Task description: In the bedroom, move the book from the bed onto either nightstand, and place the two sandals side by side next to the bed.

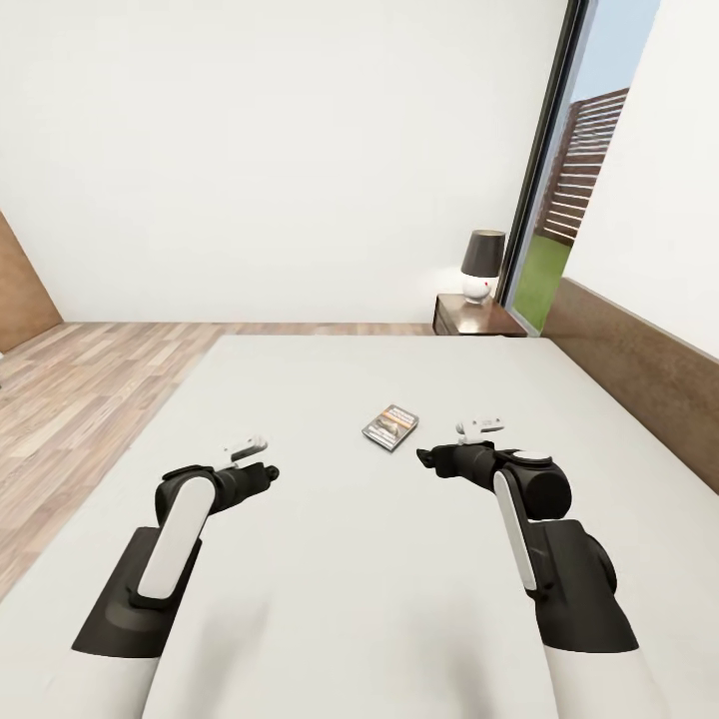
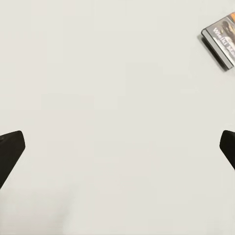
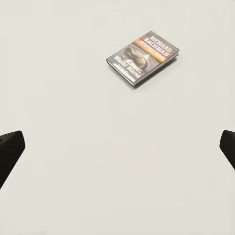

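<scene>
On smooth pale mattress (image 1: 330, 559), flat rectangular book (image 1: 390, 426); both fingers wide apart, empty.

Head cam overlooks bed (image 1: 300, 399); wrist cams probably share book (image 3: 142, 57).

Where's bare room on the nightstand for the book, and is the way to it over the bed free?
The nightstand carries a lamp on its far half; the near top strip toward the bed looks bare. The mattress between the book and the nightstand is bare. Both the right gripper and left gripper hover over bare mattress.
</scene>
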`<state>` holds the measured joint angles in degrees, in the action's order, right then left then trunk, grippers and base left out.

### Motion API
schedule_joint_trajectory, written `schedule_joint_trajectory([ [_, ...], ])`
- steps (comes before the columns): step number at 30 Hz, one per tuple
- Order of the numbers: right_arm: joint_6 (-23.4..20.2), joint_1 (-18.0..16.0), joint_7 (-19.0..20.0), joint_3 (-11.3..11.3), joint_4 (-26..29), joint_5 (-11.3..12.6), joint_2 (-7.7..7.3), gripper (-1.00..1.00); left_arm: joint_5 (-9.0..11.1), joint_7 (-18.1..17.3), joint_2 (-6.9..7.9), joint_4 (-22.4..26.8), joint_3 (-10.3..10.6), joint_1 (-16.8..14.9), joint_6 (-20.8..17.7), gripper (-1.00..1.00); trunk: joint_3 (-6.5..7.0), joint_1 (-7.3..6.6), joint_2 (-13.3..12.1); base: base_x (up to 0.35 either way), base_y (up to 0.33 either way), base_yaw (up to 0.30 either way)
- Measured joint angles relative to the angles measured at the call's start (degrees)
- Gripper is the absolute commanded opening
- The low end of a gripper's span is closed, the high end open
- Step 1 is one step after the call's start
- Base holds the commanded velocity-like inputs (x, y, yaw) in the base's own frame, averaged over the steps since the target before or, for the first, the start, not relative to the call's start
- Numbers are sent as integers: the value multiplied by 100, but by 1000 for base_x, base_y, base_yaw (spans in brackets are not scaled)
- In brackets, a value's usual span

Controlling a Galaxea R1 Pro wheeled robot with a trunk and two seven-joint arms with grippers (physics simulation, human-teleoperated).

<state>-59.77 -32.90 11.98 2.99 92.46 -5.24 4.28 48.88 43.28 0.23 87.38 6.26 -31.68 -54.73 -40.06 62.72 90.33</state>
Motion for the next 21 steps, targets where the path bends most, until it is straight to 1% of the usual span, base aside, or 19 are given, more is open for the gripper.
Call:
schedule_joint_trajectory([
  [6, 0, -1, 3, -3, -1, 0, -4, 100, 4, -11, -12, -3, 9, 0, 7, 100, 0, 0, 0, 1, 0, 0],
  [11, 0, -1, 4, -7, -3, 1, -1, 100, 11, -17, -33, -50, 1, -16, -11, 100, 89, -109, -199, 0, 0, 0],
  [21, 0, -2, 4, -18, -1, 0, 3, 100, 26, -26, -28, -109, -30, -46, -39, 100, 269, -329, -600, 0, 0, 0],
])
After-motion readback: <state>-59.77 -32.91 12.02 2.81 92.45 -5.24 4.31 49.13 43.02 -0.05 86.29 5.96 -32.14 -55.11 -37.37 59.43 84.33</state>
